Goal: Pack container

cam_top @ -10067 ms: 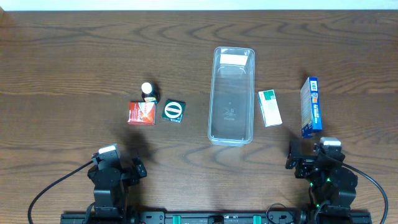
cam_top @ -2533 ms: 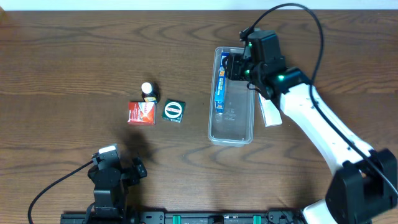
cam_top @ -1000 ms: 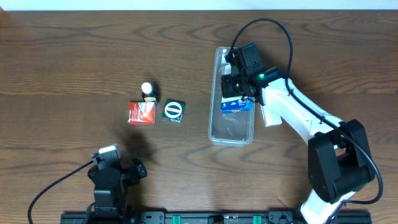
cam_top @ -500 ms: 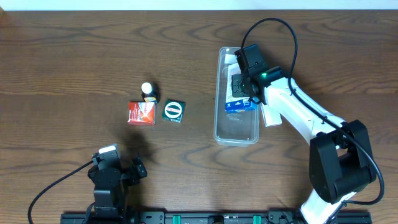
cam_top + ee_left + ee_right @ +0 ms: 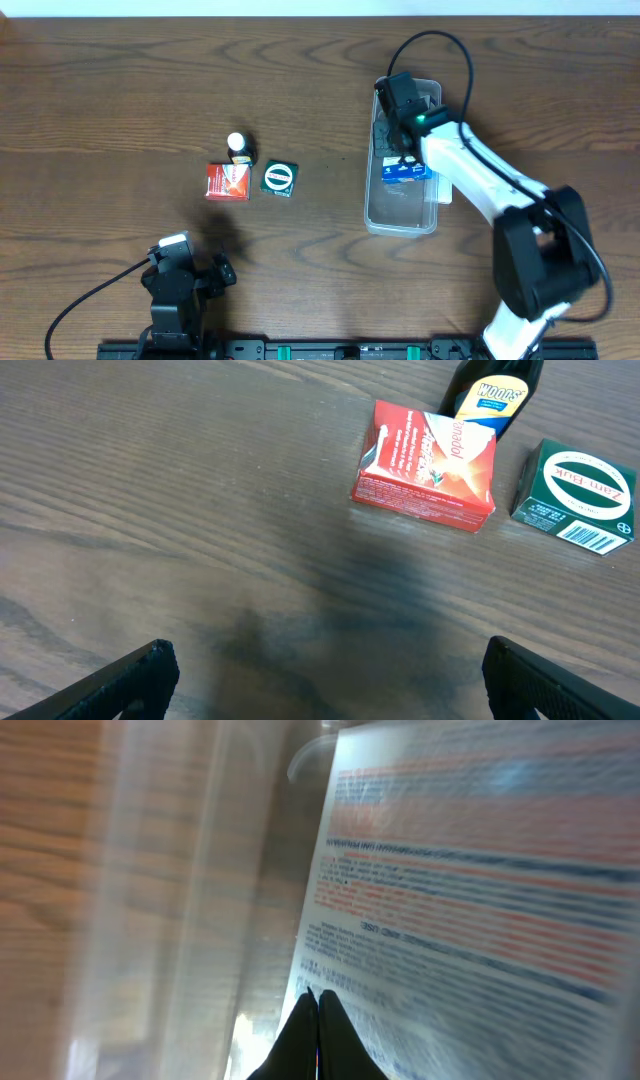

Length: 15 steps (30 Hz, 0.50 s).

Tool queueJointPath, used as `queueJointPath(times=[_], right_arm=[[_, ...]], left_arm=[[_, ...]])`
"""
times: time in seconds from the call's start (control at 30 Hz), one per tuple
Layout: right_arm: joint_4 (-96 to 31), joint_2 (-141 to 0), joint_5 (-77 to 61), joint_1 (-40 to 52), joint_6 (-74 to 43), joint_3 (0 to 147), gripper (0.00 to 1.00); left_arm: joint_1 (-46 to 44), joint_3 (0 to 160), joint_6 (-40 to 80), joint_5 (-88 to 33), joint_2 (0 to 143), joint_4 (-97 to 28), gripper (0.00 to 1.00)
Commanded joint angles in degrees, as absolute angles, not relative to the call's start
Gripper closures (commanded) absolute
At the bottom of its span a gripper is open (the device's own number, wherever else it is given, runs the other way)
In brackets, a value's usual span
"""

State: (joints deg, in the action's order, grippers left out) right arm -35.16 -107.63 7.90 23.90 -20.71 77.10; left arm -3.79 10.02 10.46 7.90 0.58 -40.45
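Overhead, the left arm (image 5: 172,285) is seen folded at the near left edge of the table (image 5: 100,100), well apart from everything else. In the left wrist view, its gripper (image 5: 325,680) is held wide open above bare wood, with nothing between the fingers. Beyond it a red box (image 5: 228,181) is laid flat. A small dark bottle (image 5: 238,147) with a white cap is stood just behind that box, and a green box (image 5: 279,178) is set just to its right. Further right, the container (image 5: 400,212) is found right of the table's centre, its long side running away from the arms. A blue box (image 5: 405,172) is laid lengthwise in its far part, and the near end is left bare. The right arm (image 5: 480,185) is stretched over the container's right wall, with its head lowered into the far half, right over the blue box. In the right wrist view, the right gripper (image 5: 316,1018) is seen closed, its two dark tips pressed together with only a thin line between them, right against the printed face of the blue box; whether any edge of that box is pinched cannot be told.
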Motion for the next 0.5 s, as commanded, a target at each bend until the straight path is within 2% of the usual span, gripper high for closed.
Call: queueJointPath(times=[0.0,0.2,0.47], right_arm=[[-36.2,-99.3,10.4,23.4,-18.2,80.2,0.99],[-43.6,-95.3,18.7,21.4,-18.3,80.1,0.98],[-44.9,-100.6,14.4,16.3,-18.8,79.7,0.99]], left_arm=[[-3.4,9.3,10.2,8.1,0.3,-40.6,0.02],[-3.4,9.3,10.2,8.1,0.3,-40.6,0.02],[-3.4,9.3,10.2,8.1,0.3,-40.6,0.02]])
